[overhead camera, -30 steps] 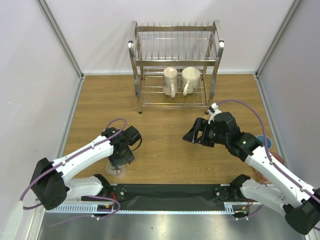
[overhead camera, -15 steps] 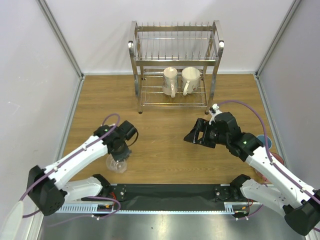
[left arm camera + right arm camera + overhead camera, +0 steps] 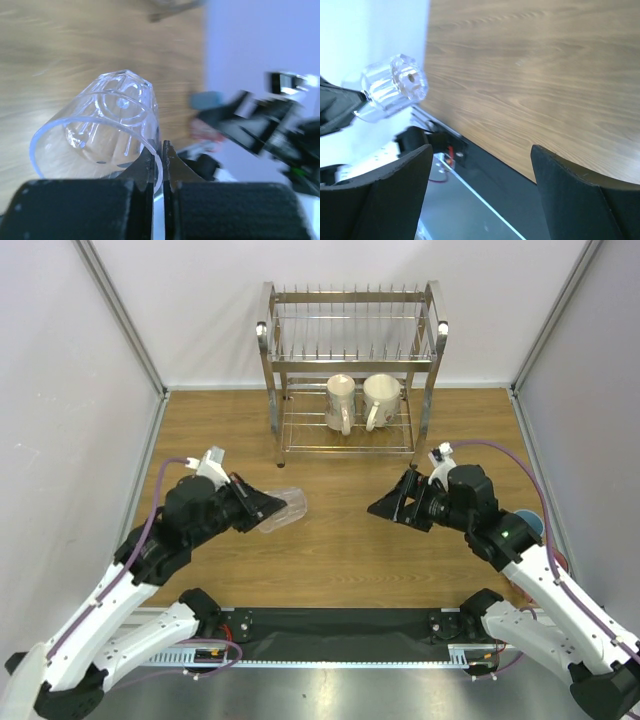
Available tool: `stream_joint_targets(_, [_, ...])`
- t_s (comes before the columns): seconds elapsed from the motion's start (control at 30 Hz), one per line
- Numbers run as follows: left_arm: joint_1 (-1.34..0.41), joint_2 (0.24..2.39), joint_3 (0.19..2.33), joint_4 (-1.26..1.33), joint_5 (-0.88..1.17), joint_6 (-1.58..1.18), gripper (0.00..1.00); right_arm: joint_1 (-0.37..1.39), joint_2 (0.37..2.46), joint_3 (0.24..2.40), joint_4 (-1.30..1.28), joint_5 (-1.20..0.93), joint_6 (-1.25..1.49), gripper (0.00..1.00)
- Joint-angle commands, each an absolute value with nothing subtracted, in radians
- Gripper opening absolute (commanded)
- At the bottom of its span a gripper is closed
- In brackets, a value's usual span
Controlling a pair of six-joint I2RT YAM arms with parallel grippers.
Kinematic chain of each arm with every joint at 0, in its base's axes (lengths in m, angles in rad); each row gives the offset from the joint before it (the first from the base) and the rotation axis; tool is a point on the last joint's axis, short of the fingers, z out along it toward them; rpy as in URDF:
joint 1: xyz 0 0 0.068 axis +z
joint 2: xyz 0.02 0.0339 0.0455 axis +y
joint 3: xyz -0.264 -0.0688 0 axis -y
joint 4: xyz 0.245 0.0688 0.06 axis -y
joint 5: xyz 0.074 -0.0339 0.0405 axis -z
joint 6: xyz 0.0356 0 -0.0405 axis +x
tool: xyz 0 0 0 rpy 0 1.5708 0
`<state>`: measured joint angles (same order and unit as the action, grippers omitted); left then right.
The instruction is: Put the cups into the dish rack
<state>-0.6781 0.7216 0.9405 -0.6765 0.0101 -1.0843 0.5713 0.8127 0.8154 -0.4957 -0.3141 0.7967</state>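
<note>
Top external view: the dish rack (image 3: 350, 370) stands at the far edge of the wooden desk (image 3: 340, 560). Two cream mugs sit side by side on its lower tier, the taller cream mug (image 3: 341, 400) on the left and the shorter cream mug (image 3: 380, 398) just beside it on the right, both handles facing forward. The rack's upper tier holds only its upright prongs.

The left claw (image 3: 258, 508) is in front of the rack's left legs, well apart from them, and is clenched on the clear glass tumbler (image 3: 282, 510). The tumbler lies tilted on its side, its base pointing toward the right arm. In the left wrist view the two fingers (image 3: 172, 170) pinch the tumbler's wall at the rim, one inside and one outside. The open mouth is next to the claw and the faceted base (image 3: 122, 102) is away from it.

The right claw (image 3: 392, 508) is in front of the rack's right legs, facing the left one, with its fingers spread wide and nothing between them. In the right wrist view the tumbler (image 3: 395, 87) shows base-on beyond them.

Further right of the rack and nearer the arms, the light blue cup (image 3: 533, 522) and a sliver of the pink mug (image 3: 557, 562) show from behind the right arm.
</note>
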Motion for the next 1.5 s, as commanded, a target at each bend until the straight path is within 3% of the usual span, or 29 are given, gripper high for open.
stream_joint_targets(0.0, [-0.672,0.684,0.861,-0.288,0.164,-1.172,0.01,0.560,0.782,0.845,-0.358,-0.391,0.856,0.87])
stream_joint_targets(0.33, [-0.678,0.652,0.634,0.380,0.227,-1.431,0.00,0.586,0.834,0.859,-0.010,-0.506,1.051,0.92])
stream_joint_targets(0.87, [-0.693,0.661,0.626,0.567,0.124,-1.569,0.00,0.840,1.008,1.089,0.064,-0.293,0.885,0.95])
stream_joint_targets(1.47, [-0.716,0.646,0.538,0.693,0.061,-1.663,0.00,0.900,1.092,1.157,0.101,-0.045,0.874,0.96])
